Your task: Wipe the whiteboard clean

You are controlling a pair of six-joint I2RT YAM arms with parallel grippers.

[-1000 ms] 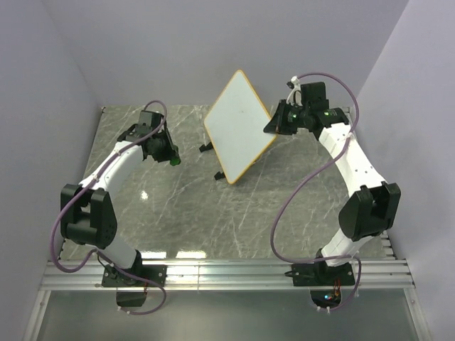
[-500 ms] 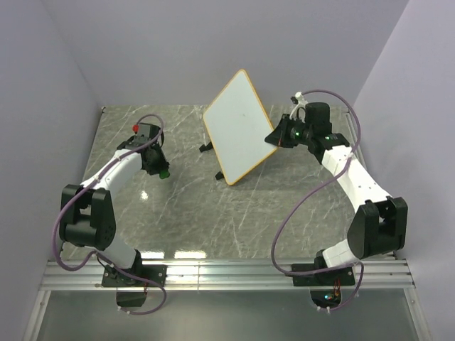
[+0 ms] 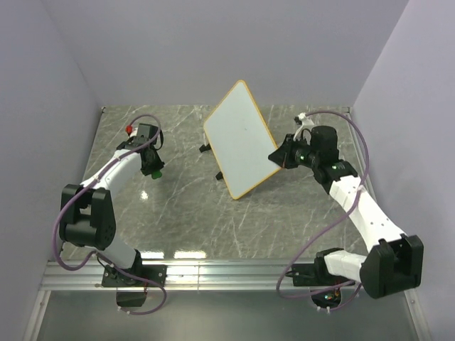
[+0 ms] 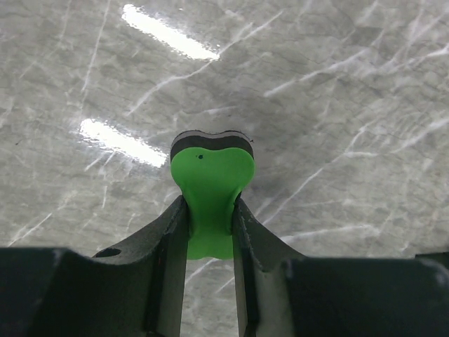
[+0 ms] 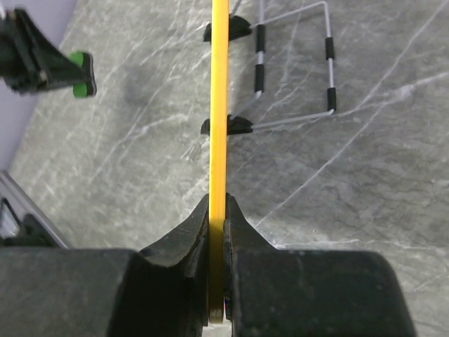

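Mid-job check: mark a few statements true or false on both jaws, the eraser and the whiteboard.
1. The right jaws are shut on the whiteboard's edge. True.
2. The left jaws are empty. False: they are shut on the green eraser.
3. The eraser touches the whiteboard. False: it is apart, off to the board's left.
4. The whiteboard stands tilted, not flat on the table. True.

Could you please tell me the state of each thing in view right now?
whiteboard: tilted, face looks clean, rim pinched by right gripper.
eraser: pinched in left gripper, apart from the whiteboard.
left gripper: shut on eraser.
right gripper: shut on whiteboard.
wire stand: unfolded behind the whiteboard.
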